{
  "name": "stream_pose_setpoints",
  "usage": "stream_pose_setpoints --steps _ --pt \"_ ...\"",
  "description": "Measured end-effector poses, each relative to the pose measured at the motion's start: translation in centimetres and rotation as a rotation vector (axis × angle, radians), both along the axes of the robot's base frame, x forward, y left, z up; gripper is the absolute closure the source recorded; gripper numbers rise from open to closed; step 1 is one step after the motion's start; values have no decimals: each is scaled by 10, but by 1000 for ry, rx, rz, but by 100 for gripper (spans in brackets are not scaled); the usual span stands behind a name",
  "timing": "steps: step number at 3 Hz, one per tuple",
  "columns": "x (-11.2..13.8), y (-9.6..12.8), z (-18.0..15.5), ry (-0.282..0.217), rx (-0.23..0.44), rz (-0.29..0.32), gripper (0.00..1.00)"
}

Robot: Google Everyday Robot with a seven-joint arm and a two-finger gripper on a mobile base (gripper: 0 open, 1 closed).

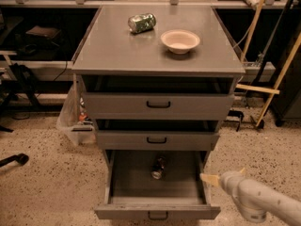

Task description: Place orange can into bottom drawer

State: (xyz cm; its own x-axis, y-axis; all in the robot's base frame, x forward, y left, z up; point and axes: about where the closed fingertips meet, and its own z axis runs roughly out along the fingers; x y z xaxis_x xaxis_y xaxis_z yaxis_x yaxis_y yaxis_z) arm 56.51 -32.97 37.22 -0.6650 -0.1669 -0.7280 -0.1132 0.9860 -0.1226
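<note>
Orange can (158, 167) lies inside the open bottom drawer (127, 212); the gripper (210, 179) hovers just right of the drawer, jaws spread wide open.

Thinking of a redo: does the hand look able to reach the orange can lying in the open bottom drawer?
Probably yes. The bottom drawer is pulled out, the orange can lies uncovered inside, and the hand sits beyond the drawer's right wall, with only that wall between.

One high frontal camera looks down on the cabinet (141, 53), jaws lower right.
</note>
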Motion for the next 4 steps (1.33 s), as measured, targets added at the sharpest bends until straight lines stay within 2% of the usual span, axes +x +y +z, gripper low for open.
stream_pose_setpoints --steps 1,2,3,4 --pt "-10 7 40 94 -21 131 0" --pt "-49 3 85 171 -49 242 0" --pt "-57 -22 125 154 -71 247 0" --pt "-57 -22 125 154 -71 247 0"
